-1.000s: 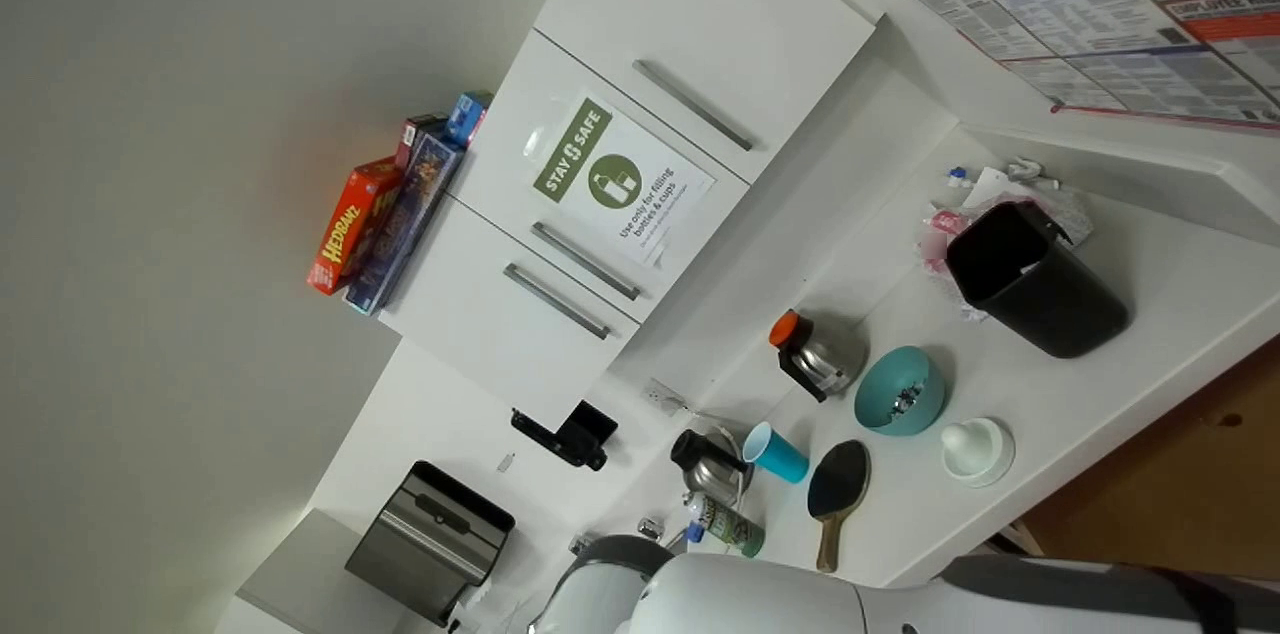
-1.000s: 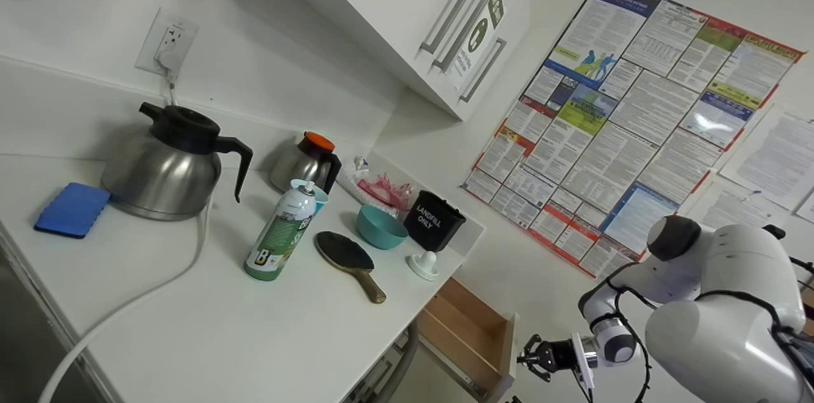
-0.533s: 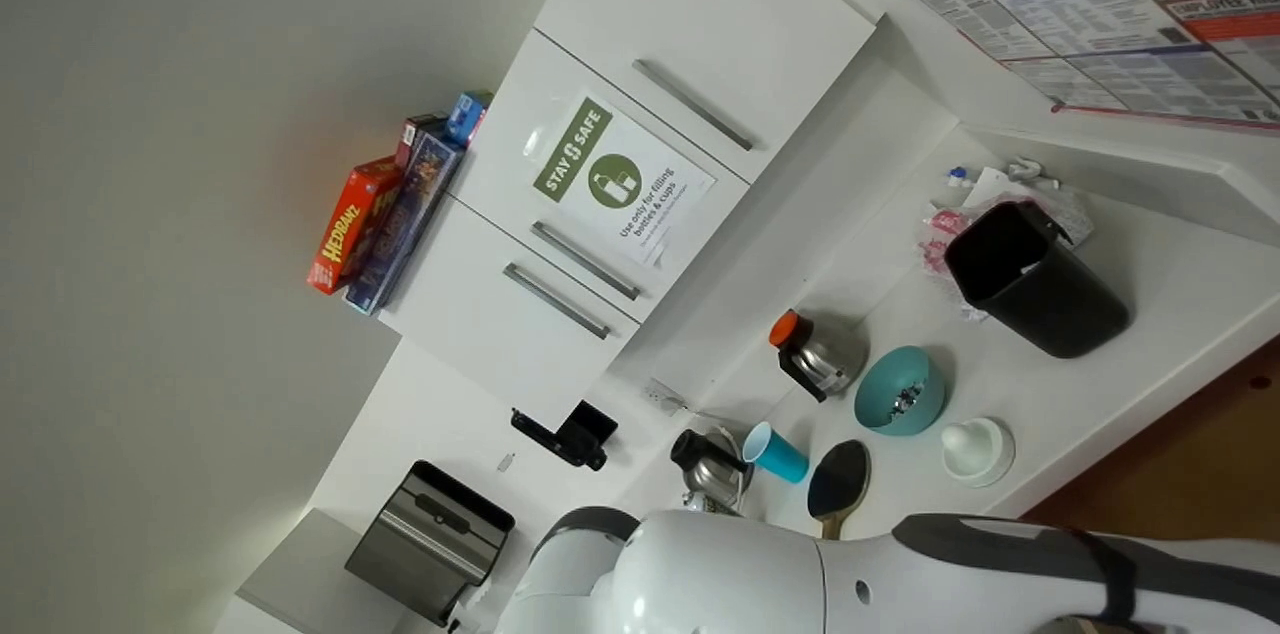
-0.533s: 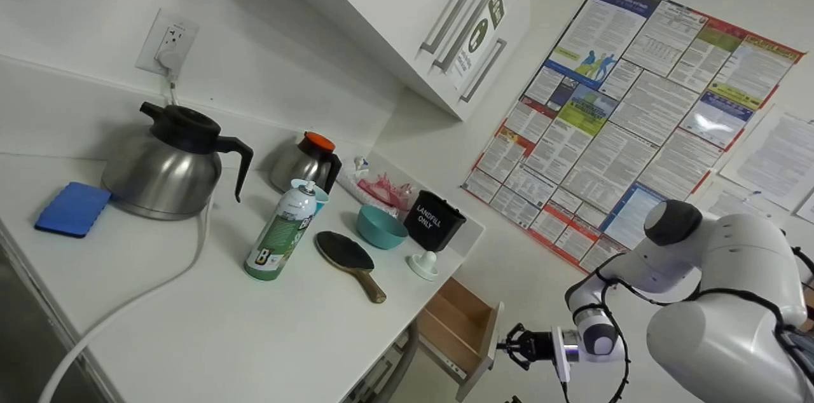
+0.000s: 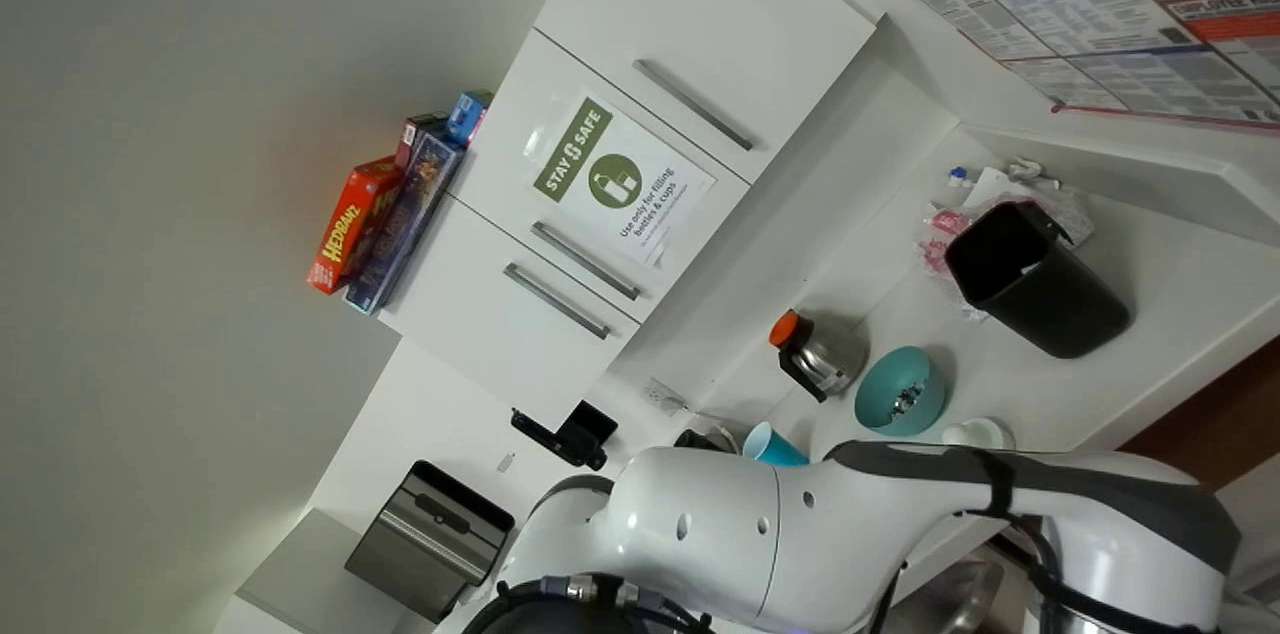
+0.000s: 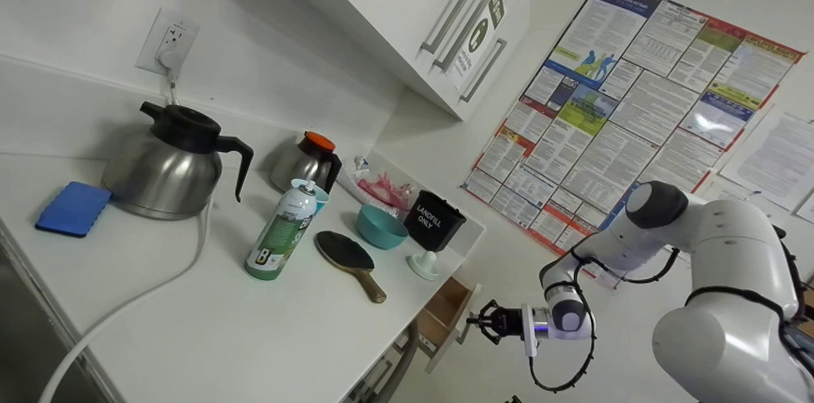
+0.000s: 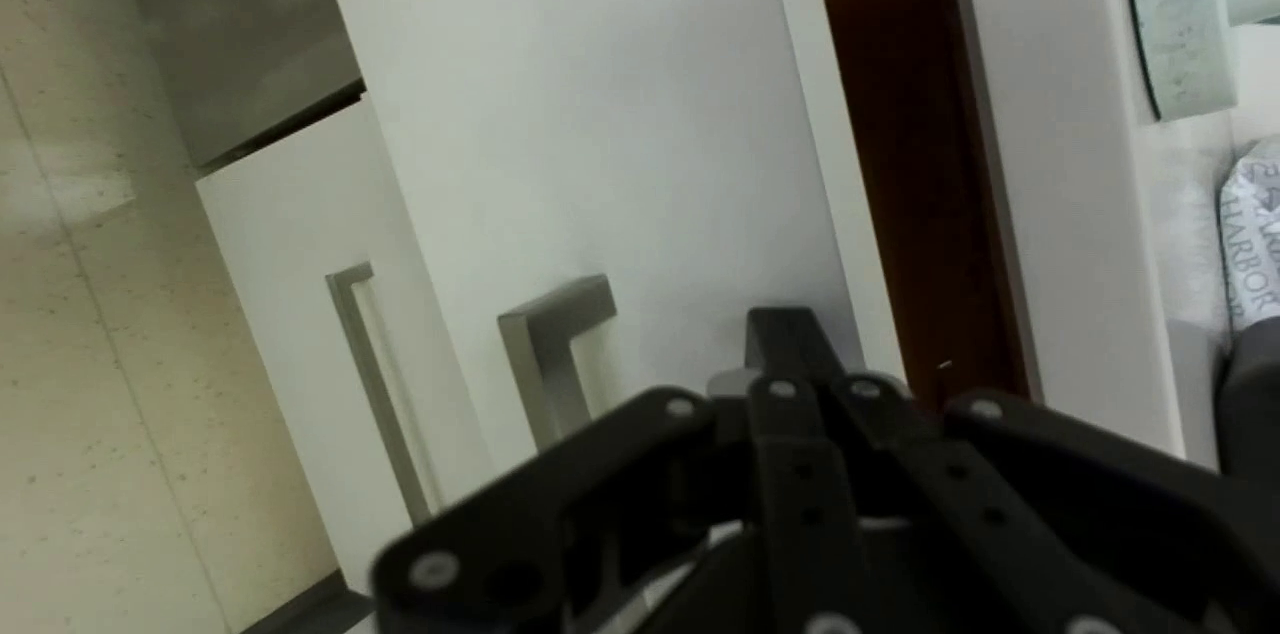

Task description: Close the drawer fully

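Two black fingers [image 7: 790,344] of my gripper [image 6: 471,321] stand pressed together, tip beside tip, holding nothing. In the wrist view their ends reach the white front of the drawer [image 7: 600,134], close to its top edge and beside its handle [image 7: 558,313], and seem to touch it. Behind them the dark linkage spreads wide, dotted with pale round screws. In an exterior view I see the wrist lying level across the picture, aimed at the drawer; from there my arm [image 6: 731,250] climbs to a raised, dark-capped elbow and bends down into thick links, all smooth, glossy white curves. A black cable [image 6: 554,391] hangs in a loop beneath the wrist.

The drawer sits partly out from under the counter [image 6: 254,339], its front flat and plain, its handle a squared grey bar, its inside brown wood. Below it I have a second front [image 7: 290,244], also flat and white, with a slimmer-looking pull. The floor [image 7: 80,334] is pale and speckled, crossed by thin seams.

On the smooth white counter I make out a paddle [image 6: 344,252], black-faced with a brown wooden grip, a green and white spray can [image 6: 280,234], a round teal bowl [image 6: 381,230], a tapered black bin [image 6: 434,220] and a round-bellied steel jug [image 6: 162,168].
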`<act>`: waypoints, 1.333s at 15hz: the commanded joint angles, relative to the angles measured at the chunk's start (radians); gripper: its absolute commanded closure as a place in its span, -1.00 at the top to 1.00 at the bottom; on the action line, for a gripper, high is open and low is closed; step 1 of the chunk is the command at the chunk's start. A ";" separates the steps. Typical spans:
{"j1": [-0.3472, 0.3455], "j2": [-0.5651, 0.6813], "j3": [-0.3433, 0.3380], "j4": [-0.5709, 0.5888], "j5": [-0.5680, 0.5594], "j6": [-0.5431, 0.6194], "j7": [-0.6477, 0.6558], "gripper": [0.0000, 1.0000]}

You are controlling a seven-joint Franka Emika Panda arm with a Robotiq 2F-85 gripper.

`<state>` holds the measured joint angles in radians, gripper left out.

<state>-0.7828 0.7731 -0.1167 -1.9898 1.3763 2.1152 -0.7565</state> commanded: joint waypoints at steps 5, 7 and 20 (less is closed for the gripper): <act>0.230 0.028 -0.060 0.075 0.082 0.017 0.140 -1.00; 0.268 0.047 -0.076 0.104 0.087 0.013 0.173 -1.00; 0.378 -0.152 -0.191 -0.106 -0.089 0.011 0.162 -1.00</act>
<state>-0.4509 0.7973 -0.2463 -1.9144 1.3772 2.1197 -0.5999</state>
